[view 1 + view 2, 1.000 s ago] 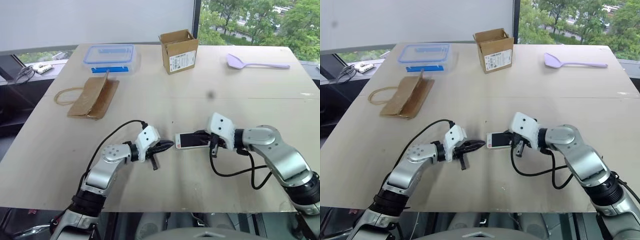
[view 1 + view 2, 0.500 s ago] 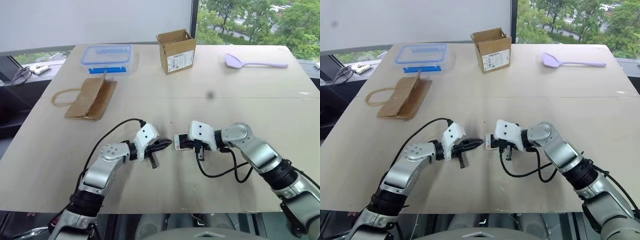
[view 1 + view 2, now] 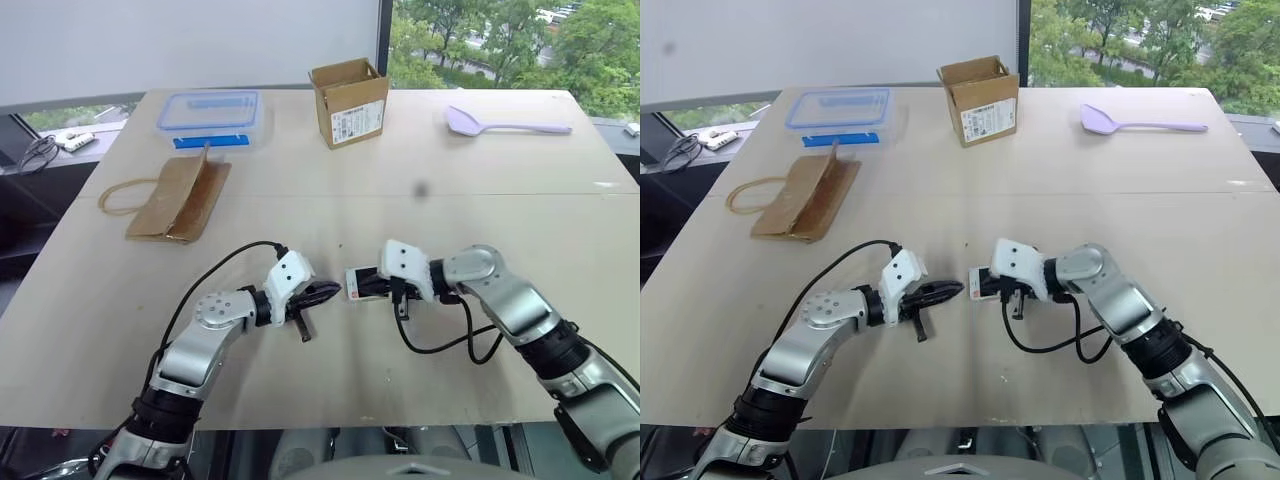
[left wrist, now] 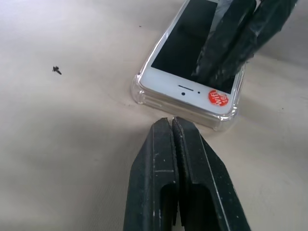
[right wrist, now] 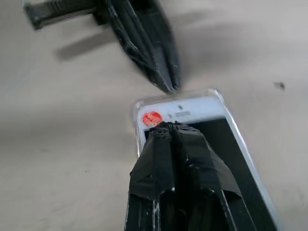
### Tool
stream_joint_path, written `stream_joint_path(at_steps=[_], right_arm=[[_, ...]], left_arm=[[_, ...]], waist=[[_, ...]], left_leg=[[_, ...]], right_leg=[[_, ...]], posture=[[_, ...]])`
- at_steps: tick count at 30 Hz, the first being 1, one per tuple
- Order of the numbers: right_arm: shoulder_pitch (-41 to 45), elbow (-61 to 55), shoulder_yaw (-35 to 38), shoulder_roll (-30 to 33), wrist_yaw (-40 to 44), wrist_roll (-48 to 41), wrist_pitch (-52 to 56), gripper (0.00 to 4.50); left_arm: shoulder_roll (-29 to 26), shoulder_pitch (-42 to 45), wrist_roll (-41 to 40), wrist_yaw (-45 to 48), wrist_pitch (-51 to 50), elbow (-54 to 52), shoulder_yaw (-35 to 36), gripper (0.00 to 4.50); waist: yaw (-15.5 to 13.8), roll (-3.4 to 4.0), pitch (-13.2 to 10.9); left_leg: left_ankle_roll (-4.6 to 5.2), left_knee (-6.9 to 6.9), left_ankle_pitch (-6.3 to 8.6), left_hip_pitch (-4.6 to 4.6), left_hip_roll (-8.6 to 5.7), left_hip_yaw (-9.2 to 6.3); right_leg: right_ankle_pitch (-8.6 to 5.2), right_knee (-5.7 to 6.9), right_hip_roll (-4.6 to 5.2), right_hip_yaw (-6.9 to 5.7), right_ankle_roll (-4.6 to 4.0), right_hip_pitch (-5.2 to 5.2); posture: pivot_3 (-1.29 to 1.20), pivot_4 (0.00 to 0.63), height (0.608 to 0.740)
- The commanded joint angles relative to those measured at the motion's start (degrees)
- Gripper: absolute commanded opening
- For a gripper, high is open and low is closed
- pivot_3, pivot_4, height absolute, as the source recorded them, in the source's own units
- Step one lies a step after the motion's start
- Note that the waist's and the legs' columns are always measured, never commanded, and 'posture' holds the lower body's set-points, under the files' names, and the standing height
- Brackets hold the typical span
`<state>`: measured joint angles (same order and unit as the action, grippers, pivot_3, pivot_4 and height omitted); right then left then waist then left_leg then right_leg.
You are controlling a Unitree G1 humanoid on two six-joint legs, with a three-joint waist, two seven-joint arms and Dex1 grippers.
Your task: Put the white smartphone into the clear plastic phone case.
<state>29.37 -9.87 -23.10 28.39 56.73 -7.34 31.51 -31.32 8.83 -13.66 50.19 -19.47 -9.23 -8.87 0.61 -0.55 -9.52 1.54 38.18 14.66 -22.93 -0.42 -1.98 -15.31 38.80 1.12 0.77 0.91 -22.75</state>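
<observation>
Just left of the white smartphone (image 4: 190, 72), your left gripper (image 4: 172, 120) sits pinched shut, tips at the clear plastic phone case (image 4: 139, 94) edge. Phone lies inside that case. Your right gripper (image 5: 169, 127), closed and empty, presses on its screen.

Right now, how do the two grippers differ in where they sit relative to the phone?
The right gripper rests its tips on the phone screen; the left gripper sits beside the case end, on the table. They point toward each other. Both are shut, gripping nothing.
</observation>
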Motion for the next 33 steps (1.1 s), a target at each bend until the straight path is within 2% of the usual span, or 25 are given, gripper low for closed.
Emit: stream_joint_path(at_steps=[1, 7, 15, 26, 33], right_arm=[[-0.17, -8.16, 6.17, 1.42, -1.91, -3.58, 4.95, 0.0], [-5.03, -14.73, 11.45, 6.97, -5.78, -3.13, 8.88, 0.0], [-11.49, -14.6, 13.79, 14.4, -8.95, -0.03, 7.63, 0.0], [-10.97, -13.64, 10.77, 13.22, -8.79, 0.18, 6.9, 0.0], [-8.9, -7.51, 4.19, 10.41, -8.64, 3.86, 2.88, 0.0]], left_arm=[[-0.57, 0.47, -0.35, 0.09, -0.1, -1.25, 0.75, 0.08], [-0.57, 1.91, -0.51, 0.74, -0.13, -0.43, 0.39, 0.08], [-0.36, 3.87, -0.39, 1.85, 0.67, 1.68, -0.09, 0.08], [-0.22, 3.33, -0.03, 2.27, 2.01, 2.61, -0.23, 0.08], [0.52, 3.08, 0.58, 1.79, 3.75, 3.98, -0.53, 0.08]], waist=[[0.0, 0.0, 0.0], [-0.17, 0.01, -0.01], [-0.29, 0.0, -0.03], [0.03, -0.02, -0.04], [0.04, -0.03, -0.04]], left_leg=[[0.0, -0.02, 0.0, 0.0, 0.0, 0.0], [0.0, -0.12, 0.0, 0.0, 0.0, -0.01], [0.0, -0.16, 0.0, -0.07, -0.01, 0.0], [0.0, -0.16, 0.0, -0.07, -0.02, 0.02], [0.0, -0.14, 0.0, -0.04, -0.02, 0.03]], right_leg=[[0.0, -0.01, 0.01, 0.0, 0.0, -0.01], [-0.01, -0.05, 0.02, -0.01, -0.01, -0.03], [-0.01, -0.17, 0.02, -0.02, -0.01, -0.05], [-0.01, -0.16, -0.03, -0.01, 0.02, -0.05], [-0.01, -0.15, -0.05, -0.01, 0.02, -0.04]], posture=[[0.0, 0.15, 0.74], [0.0, 0.15, 0.74], [0.0, 0.15, 0.74], [0.0, 0.15, 0.74], [0.0, 0.15, 0.74]])
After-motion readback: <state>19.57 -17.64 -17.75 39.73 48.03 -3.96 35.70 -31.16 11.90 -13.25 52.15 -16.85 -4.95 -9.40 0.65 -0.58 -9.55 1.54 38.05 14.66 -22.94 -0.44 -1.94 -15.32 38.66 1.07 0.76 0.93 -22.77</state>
